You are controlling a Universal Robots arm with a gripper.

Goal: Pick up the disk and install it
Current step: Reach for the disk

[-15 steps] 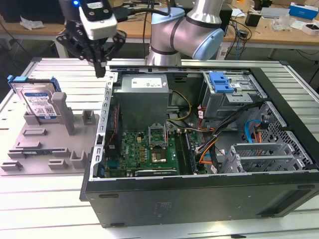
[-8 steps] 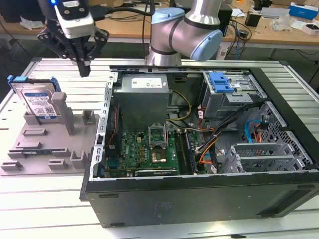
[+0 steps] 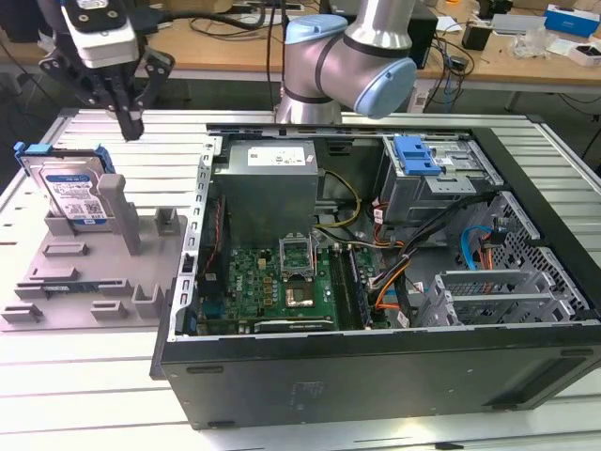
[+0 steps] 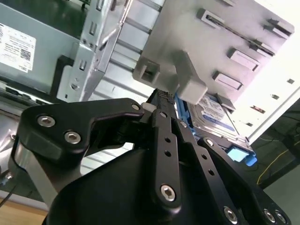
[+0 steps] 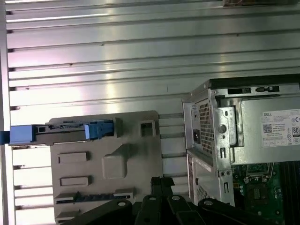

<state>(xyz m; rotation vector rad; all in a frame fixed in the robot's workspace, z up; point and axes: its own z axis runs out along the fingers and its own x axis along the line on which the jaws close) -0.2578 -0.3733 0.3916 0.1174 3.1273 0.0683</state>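
Up at the upper left of the exterior view, the gripper hangs above the grey fixture, pointing down. Its two fingers are pressed together with nothing between them, and both wrist views show the same closed, empty tips. It touches nothing; the nearest things are the disk and the fixture's tall post below it.

The disk stands on its edge in a slot at the far left corner of the fixture, leaning back a little, label facing the camera and blue bracket showing along its top and side. It sits at the exterior view's left, just left of the post and lower left of the gripper, clear of it. In the first wrist view the disk shows edge-on along one side of the fixture. In the second wrist view its label peeks out beyond the fingers.

The fixture lies on the ribbed metal table, just beside the open case that takes up the centre and right of the exterior view. Inside the case are a grey power supply, a green board and, toward the upper right, a drive bay with a blue latch. The arm rises behind the case at top centre.
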